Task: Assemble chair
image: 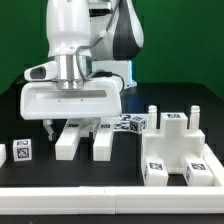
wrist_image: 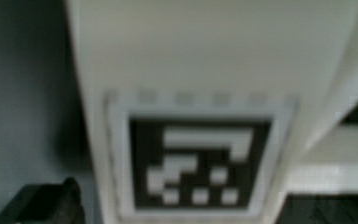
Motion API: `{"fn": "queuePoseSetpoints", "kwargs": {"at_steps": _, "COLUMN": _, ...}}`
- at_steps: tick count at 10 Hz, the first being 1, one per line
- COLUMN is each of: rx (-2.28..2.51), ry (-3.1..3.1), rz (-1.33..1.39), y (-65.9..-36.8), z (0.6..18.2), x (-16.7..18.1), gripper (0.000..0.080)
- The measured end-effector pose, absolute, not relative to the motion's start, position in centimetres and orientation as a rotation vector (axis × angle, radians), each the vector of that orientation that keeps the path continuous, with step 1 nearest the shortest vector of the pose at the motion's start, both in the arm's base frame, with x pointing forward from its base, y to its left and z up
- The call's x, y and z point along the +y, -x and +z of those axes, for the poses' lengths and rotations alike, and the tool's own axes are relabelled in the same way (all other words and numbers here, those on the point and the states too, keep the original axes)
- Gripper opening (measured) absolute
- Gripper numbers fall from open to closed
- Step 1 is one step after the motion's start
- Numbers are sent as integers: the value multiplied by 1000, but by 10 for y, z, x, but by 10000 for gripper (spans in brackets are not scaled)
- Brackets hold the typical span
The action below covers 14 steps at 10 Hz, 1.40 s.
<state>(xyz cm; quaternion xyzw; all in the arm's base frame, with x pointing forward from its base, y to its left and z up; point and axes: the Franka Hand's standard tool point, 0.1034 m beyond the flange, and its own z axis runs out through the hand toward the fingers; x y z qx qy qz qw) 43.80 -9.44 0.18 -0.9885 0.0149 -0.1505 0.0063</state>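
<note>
Lowered astride the left bar of a white chair piece, the fingers (image: 50, 128) stand spread wide.

**Chair kit:** white blocky plastic, unassembled, parts loose on the black worktop.

1. **Largest part** (image: 178, 150): chunky body with upright prongs along its top. Square black-and-white tags sit on its front and upper faces. It stands at the exterior view's right.
2. **First bar** (image: 68, 143) and **second bar** (image: 102, 143): tagged oblong parts of a single piece, lying flat side by side at the centre, joined by a crosspiece.
3. **Small cube** (image: 21, 152): one tag on its front face, at the exterior view's left.
4. **Close-up part** (wrist_image: 194, 50): a long white face in the wrist view, blurred, carrying a tag (wrist_image: 197, 165).
</note>
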Motion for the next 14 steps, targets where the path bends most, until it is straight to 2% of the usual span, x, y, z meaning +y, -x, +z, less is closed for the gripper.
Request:
{"fn": "queuePoseSetpoints", "kwargs": {"at_steps": 3, "rx": 47, "ry": 3093, "rz": -468, "y": -438, "z": 2, "x": -95, "gripper": 649}}
{"fn": "queuePoseSetpoints", "kwargs": {"at_steps": 4, "rx": 47, "ry": 3093, "rz": -468, "y": -438, "z": 2, "x": -95, "gripper": 553}}
{"fn": "queuePoseSetpoints", "kwargs": {"at_steps": 5, "rx": 47, "ry": 3093, "rz": -469, "y": -438, "z": 2, "x": -95, "gripper": 404}}
{"fn": "queuePoseSetpoints", "kwargs": {"at_steps": 6, "rx": 47, "ry": 3093, "rz": -469, "y": -438, "z": 2, "x": -95, "gripper": 404}}
{"fn": "queuePoseSetpoints", "kwargs": {"at_steps": 7, "rx": 46, "ry": 3093, "rz": -470, "y": -439, "z": 2, "x": -95, "gripper": 281}}
{"fn": "queuePoseSetpoints", "kwargs": {"at_steps": 10, "rx": 62, "ry": 3089, "rz": -413, "y": -438, "z": 3, "x": -96, "gripper": 281}}
{"fn": "queuePoseSetpoints", "kwargs": {"at_steps": 11, "rx": 108, "ry": 3078, "rz": -299, "y": -441, "z": 14, "x": -101, "gripper": 281}}
{"fn": "queuePoseSetpoints", "kwargs": {"at_steps": 14, "rx": 123, "ry": 3013, "rz": 28, "y": -442, "z": 69, "x": -103, "gripper": 281}}
